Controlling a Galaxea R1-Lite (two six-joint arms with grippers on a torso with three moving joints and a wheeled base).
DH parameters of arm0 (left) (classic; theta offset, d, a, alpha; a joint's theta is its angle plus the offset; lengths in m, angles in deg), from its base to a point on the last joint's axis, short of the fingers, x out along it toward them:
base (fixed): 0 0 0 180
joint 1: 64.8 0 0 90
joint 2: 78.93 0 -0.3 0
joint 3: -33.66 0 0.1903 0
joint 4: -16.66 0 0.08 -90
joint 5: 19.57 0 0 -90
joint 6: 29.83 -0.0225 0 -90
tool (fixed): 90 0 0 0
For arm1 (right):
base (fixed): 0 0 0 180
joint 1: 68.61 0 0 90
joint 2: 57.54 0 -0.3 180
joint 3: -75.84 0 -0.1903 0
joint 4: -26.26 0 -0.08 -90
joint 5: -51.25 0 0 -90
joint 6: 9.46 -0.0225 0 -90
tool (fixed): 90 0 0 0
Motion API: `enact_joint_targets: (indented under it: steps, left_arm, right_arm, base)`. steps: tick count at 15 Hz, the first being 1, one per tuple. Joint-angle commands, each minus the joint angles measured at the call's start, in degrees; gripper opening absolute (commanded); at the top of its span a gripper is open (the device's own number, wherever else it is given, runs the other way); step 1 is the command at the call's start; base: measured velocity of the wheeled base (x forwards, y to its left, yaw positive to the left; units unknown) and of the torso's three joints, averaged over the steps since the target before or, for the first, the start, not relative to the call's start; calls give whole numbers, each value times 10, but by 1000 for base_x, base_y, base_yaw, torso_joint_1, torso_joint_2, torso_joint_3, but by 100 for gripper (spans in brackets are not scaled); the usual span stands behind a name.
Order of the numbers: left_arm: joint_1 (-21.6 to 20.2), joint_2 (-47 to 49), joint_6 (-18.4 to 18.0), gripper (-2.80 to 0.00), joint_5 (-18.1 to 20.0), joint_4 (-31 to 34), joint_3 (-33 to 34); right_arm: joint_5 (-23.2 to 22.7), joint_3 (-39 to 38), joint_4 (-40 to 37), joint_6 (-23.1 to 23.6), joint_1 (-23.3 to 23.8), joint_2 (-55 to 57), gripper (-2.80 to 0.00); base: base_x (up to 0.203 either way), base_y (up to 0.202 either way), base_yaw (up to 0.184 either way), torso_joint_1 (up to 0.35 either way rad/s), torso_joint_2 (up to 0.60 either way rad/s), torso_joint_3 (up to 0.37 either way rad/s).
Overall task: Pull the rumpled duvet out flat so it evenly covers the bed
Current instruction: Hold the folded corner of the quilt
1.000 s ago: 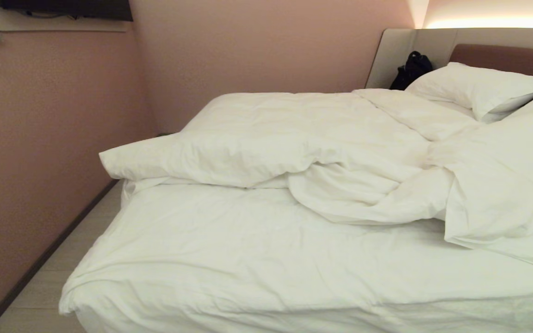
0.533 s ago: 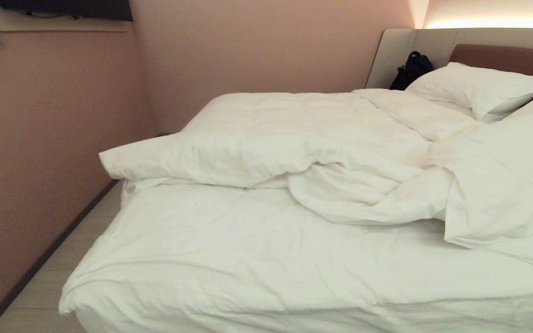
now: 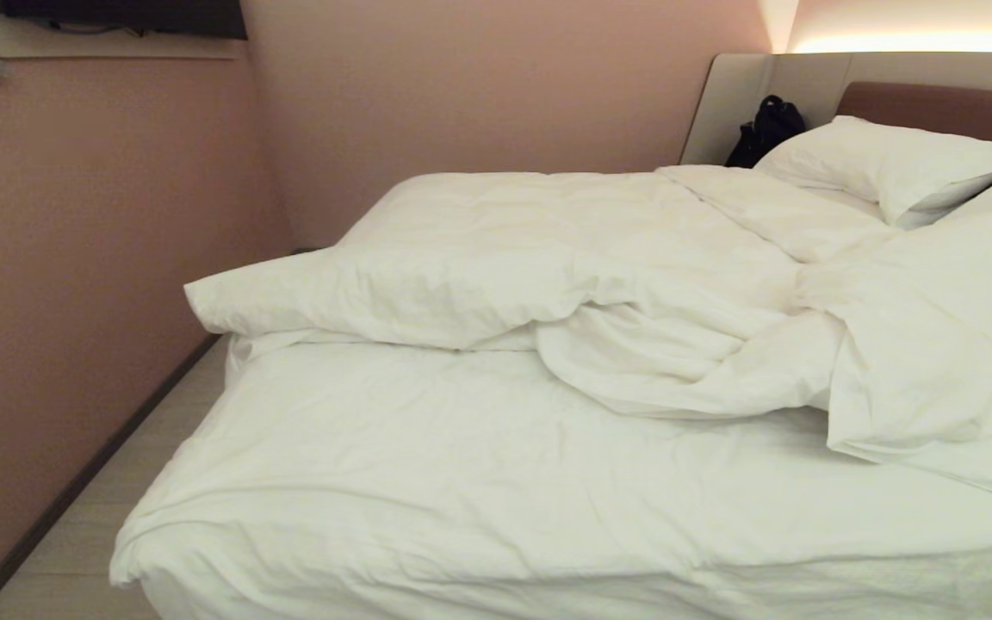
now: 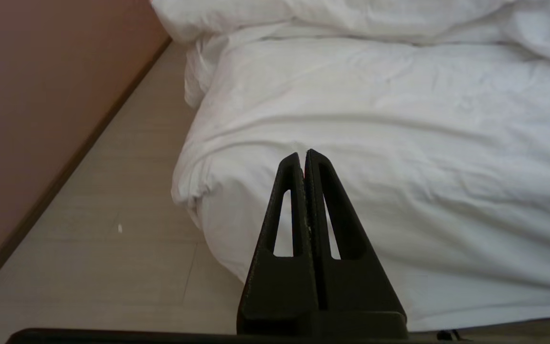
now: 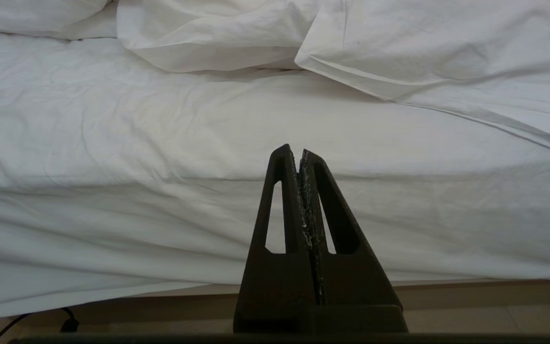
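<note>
The duvet (image 3: pixel 599 284) is seen bunched across the far half of the bed (image 3: pixel 461 482), one puffy corner hanging past the bed's left edge toward the wall (image 3: pixel 74 284) and a folded flap lying at the right. The near half of the mattress is covered only by the sheet (image 3: pixel 479 465). Two pillows (image 3: pixel 883 159) are propped at the headboard (image 3: pixel 935 103), with a dark bag (image 3: pixel 767 129) beside them. The left hand (image 4: pixel 305 155) is held off the bed's near left corner, fingers pressed together on nothing. The right hand (image 5: pixel 299 153) is held before the near edge, likewise closed and empty.
</note>
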Motion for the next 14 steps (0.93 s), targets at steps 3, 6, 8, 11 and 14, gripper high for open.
enact_joint_targets:
  steps: [3,6,8,11,14]
  left_arm:
    - [0,0,1,-280,5,-2,14]
    - [0,0,8,-280,5,-4,14]
    - [0,0,12,-280,5,-4,15]
    - [0,0,12,-280,5,-4,15]
    - [0,0,12,-280,5,-4,15]
  right_arm:
    - [0,0,0,0,0,0,-280]
    - [0,0,0,0,0,0,-280]
    - [0,0,0,0,0,0,-280]
    - [0,0,0,0,0,0,-280]
    - [0,0,0,0,0,0,-280]
  base:
    - [0,0,0,0,0,0]
    - [0,0,0,0,0,0]
    - [0,0,0,0,0,0]
    - [0,0,0,0,0,0]
    - [0,0,0,0,0,0]
